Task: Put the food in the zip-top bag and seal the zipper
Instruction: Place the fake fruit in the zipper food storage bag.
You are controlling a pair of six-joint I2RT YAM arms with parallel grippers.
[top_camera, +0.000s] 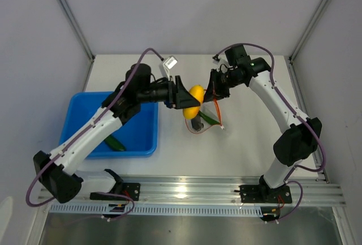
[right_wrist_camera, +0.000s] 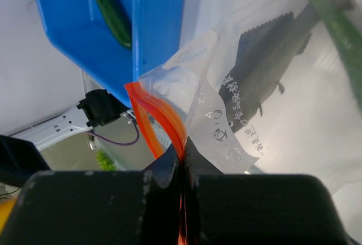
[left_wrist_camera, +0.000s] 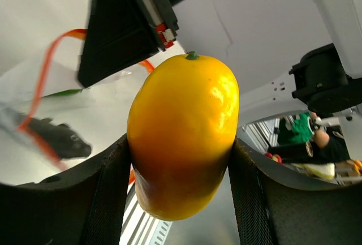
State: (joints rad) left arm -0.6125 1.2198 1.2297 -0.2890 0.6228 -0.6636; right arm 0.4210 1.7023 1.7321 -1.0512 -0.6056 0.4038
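My left gripper (top_camera: 189, 102) is shut on the yellow-orange food piece (top_camera: 194, 101), held above the table; it fills the left wrist view (left_wrist_camera: 182, 134) between both fingers. My right gripper (top_camera: 212, 89) is shut on the orange-red zipper (right_wrist_camera: 164, 121) and holds up the clear zip-top bag (right_wrist_camera: 266, 109). The bag hangs just below and right of the yellow piece (top_camera: 205, 119). Inside it lie a dark fish-shaped piece (right_wrist_camera: 266, 67) and a green piece (right_wrist_camera: 339, 35). One dark green food piece (top_camera: 115, 142) lies in the blue tray.
The blue tray (top_camera: 138, 143) stands at the left of the table, under my left arm; it also shows in the right wrist view (right_wrist_camera: 153, 24). A metal rail (top_camera: 186, 191) runs along the near edge. Grey walls close the sides.
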